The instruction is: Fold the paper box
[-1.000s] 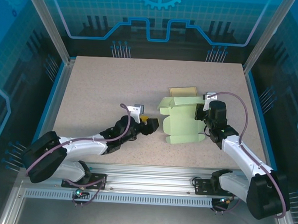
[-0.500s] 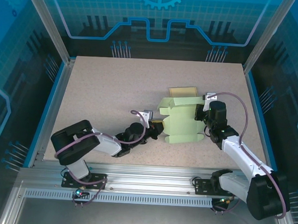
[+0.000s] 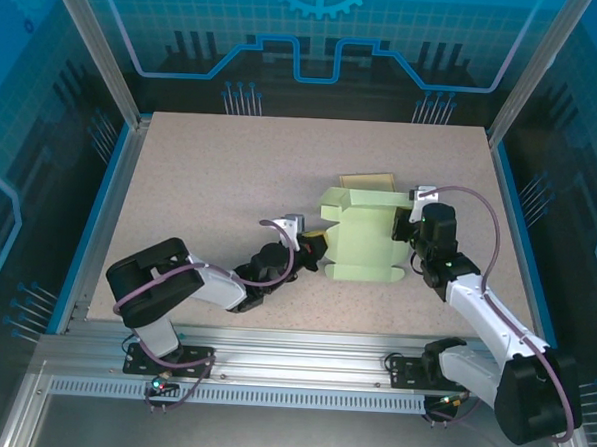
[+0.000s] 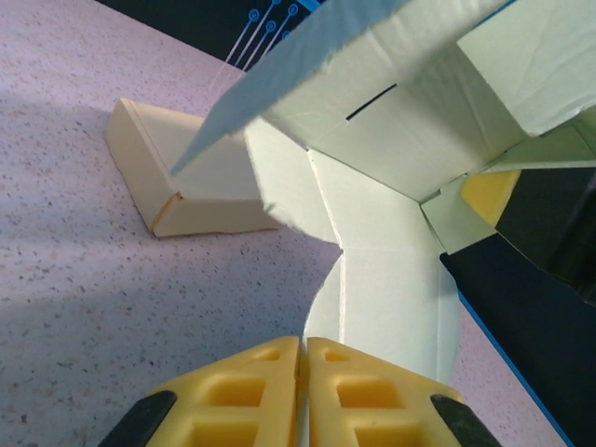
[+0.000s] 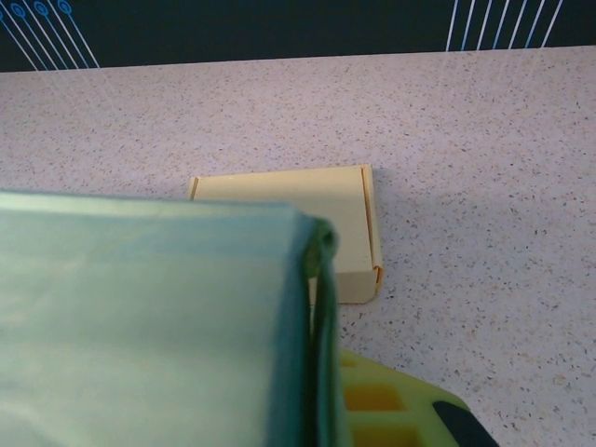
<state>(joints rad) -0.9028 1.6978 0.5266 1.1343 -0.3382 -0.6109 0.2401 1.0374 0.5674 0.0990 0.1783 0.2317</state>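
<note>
The green paper box (image 3: 363,242) lies right of centre on the worktop (image 3: 221,179), only partly formed, its flaps not yet tucked. The left claw (image 4: 303,346) pinches its left flap and the right claw (image 3: 407,251) pinches the opposite edge.

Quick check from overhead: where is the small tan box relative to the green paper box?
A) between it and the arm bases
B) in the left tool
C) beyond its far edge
C: the small tan box lies just past the far edge of the green paper box.
</note>
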